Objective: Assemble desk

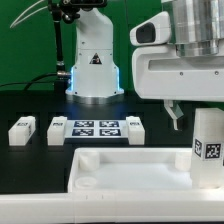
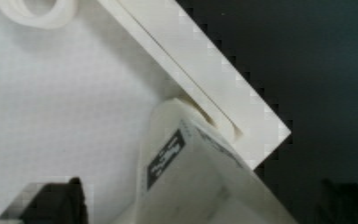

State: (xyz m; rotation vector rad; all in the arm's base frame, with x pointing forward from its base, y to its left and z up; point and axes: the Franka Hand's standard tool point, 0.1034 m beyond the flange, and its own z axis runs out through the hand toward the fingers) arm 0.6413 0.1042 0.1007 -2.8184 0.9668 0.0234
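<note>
The white desk top (image 1: 130, 168) lies at the front of the table, rim up. One white leg (image 1: 207, 150) with a tag stands in its corner socket at the exterior view's right. My gripper (image 1: 203, 115) is over that leg's upper end. In the wrist view the leg (image 2: 208, 170) runs from between my fingers to the socket (image 2: 206, 112) at the corner of the desk top (image 2: 69, 110). My gripper (image 2: 194, 198) is open. The dark left finger (image 2: 51, 203) stands clear of the leg, with white top showing between them.
The marker board (image 1: 95, 127) lies behind the desk top. Loose white legs lie beside it: two to the exterior view's left (image 1: 22, 130) (image 1: 55, 129), one to the right (image 1: 136, 128). The arm's base (image 1: 92, 70) stands behind them on the black table.
</note>
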